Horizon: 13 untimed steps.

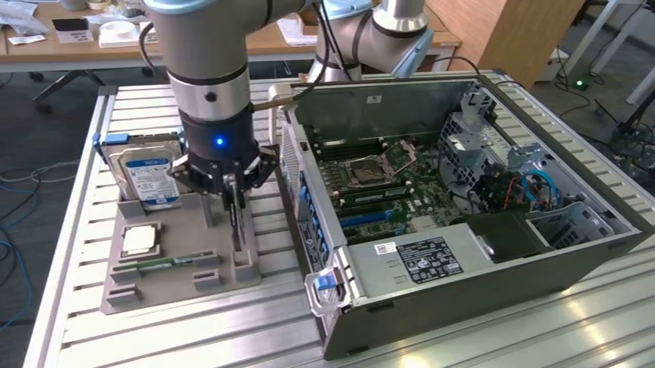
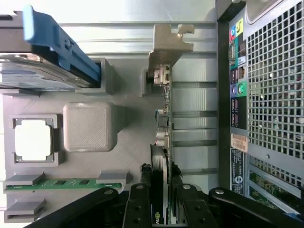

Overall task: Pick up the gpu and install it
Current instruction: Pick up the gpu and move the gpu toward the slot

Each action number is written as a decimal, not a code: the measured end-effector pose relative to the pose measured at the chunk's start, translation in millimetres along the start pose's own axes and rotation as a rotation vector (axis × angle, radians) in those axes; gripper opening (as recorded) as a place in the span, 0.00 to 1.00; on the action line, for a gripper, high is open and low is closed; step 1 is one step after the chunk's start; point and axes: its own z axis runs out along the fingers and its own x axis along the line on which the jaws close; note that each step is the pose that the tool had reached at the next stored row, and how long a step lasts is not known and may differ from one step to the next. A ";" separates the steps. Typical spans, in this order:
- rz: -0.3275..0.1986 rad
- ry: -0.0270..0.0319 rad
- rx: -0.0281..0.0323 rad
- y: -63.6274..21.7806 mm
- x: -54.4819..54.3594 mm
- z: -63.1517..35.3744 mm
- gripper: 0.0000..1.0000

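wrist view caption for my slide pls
end effector clamped on the gpu standing on edge in its grey tray, beside the computer case

Tight lane: only a strip of slatted table (image 2: 194,99) separates the upright gpu (image 2: 164,142) from the perforated rear wall of the computer case (image 2: 270,71). On the card's other side, a gray block (image 2: 89,126) and the standing hard drive (image 1: 143,178) crowd the tray (image 2: 128,161); the case's upward-facing side lies open.

You have a slatted metal desk (image 1: 184,341) carrying a grey parts holder (image 1: 169,295) towards the exterior view's left and an open computer case (image 1: 492,295) just beside it.
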 end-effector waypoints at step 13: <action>0.000 -0.0065 -0.0003 2.2 -1.4 -53.0 0.26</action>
